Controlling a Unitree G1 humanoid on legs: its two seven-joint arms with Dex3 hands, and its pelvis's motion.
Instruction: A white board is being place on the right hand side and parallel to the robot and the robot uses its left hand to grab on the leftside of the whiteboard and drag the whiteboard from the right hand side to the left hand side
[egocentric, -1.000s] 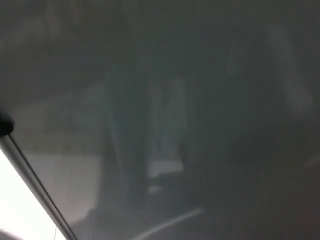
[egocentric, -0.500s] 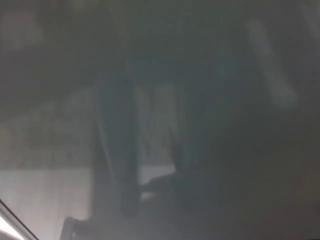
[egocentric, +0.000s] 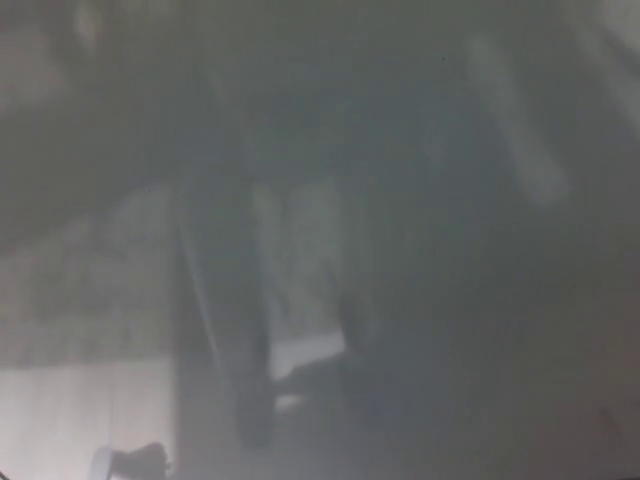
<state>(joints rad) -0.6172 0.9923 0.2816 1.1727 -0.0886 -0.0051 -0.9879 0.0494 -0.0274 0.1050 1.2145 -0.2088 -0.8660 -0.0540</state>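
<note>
The head view is being filled almost wholly by a grey, glossy surface, which is taken to be the face of the whiteboard (egocentric: 430, 250) held very close to the camera. Only dim, blurred reflections are being shown on it. No edge or frame of the board is being shown, so its place cannot be fixed against anything that carries it; it can only be said that it is being spread across the whole picture, from the left edge to the right edge.

A tall dark shape (egocentric: 225, 310) is being reflected left of the middle, running from the upper part of the picture down toward the bottom edge. Just beside it, on its right, a paler patch (egocentric: 310, 355) is being seen. A lighter area (egocentric: 80, 420) is being shown in the bottom left corner, and at the very bottom edge there a small pale and dark object (egocentric: 130, 462) is being made out, too blurred to be named. A faint pale streak (egocentric: 515, 125) is being reflected in the upper right.

Neither the left hand nor the right hand is being shown, so whether either is open, closed or gripping the board cannot be told.
</note>
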